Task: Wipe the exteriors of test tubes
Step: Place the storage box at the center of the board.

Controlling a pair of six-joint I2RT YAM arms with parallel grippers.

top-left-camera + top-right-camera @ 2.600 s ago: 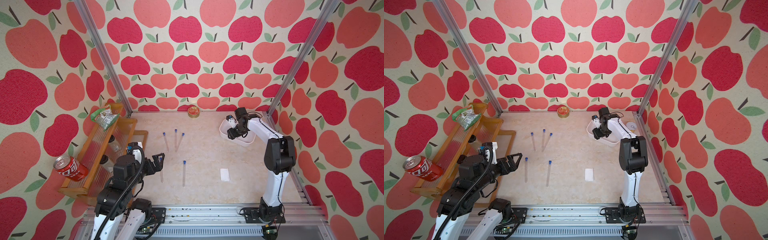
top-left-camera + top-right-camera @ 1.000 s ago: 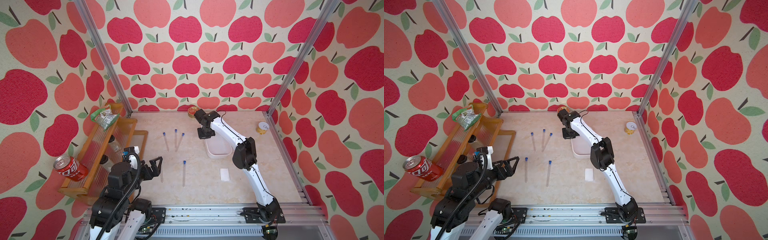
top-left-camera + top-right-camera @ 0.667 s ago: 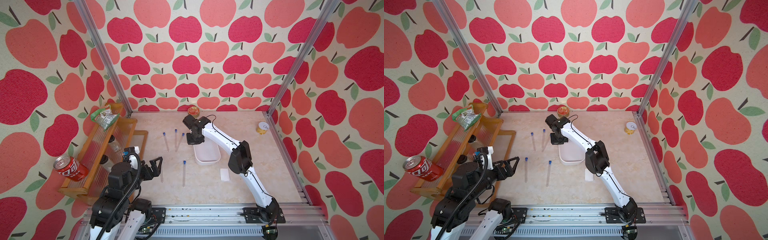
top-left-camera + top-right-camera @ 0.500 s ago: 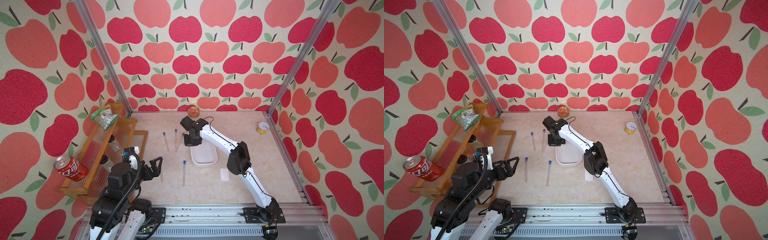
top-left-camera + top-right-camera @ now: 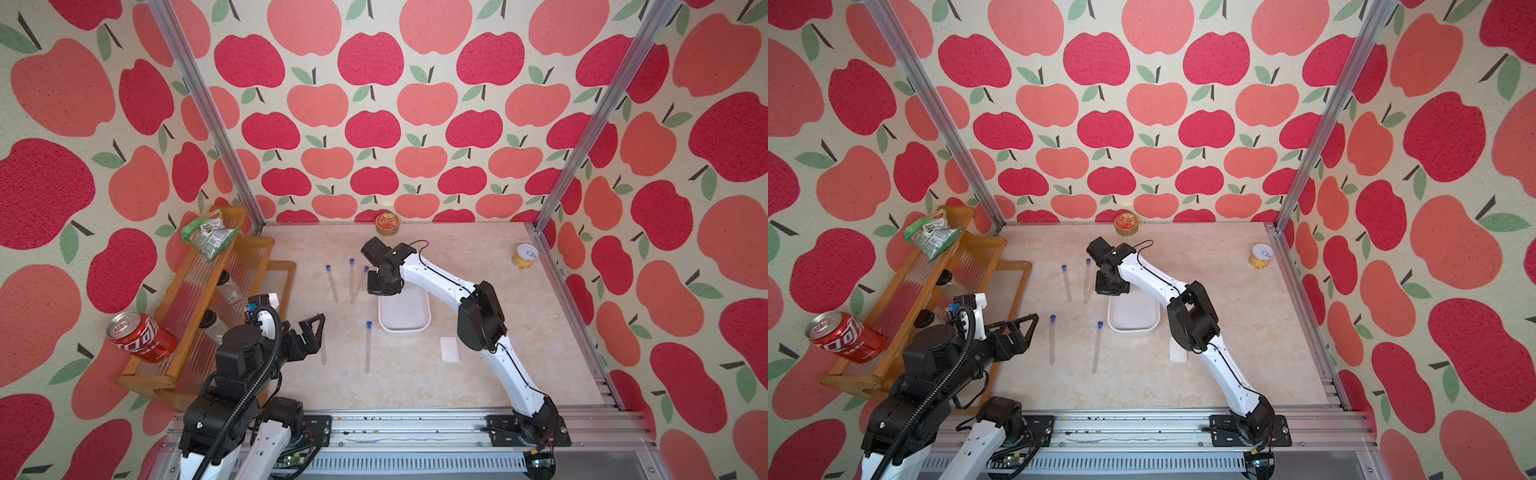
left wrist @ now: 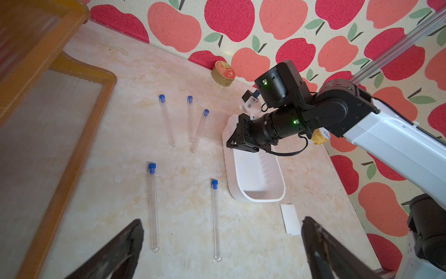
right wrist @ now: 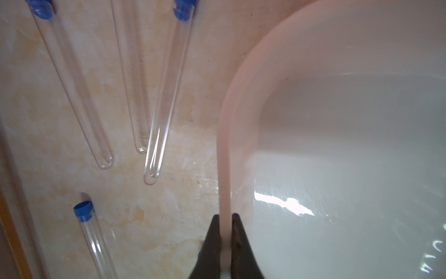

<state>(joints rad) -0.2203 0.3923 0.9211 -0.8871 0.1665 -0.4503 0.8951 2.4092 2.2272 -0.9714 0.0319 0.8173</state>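
**Right fingers**: closed narrow on the rim of the white tray, one finger outside the wall and one inside. The right wrist view shows only their tips, and the rim is blurred there. In both top views the wrist body hides the contact itself.

**Left fingers**: spread wide, holding nothing. Only their dark tips enter the left wrist view. They hover above the counter, beside the orange shelf.

**Test tubes**: I count five, all lying flat on the counter, and neither arm touches any. Three lie fanned just beside the tray's far end. Two lie roughly parallel beside its near end, closer to the robot.

Limits of view:
- The front tube nearest the shelf has its blue cap hidden behind the left fingers in a top view.
- The back tube nearest the tray is hidden behind the right arm in a top view; I cannot find it there.
- In the right wrist view the back tubes' caps are clipped or out of frame, and one front tube runs off the edge.

**White sheet**: lies flat near the tray. I cannot tell paper from cloth.
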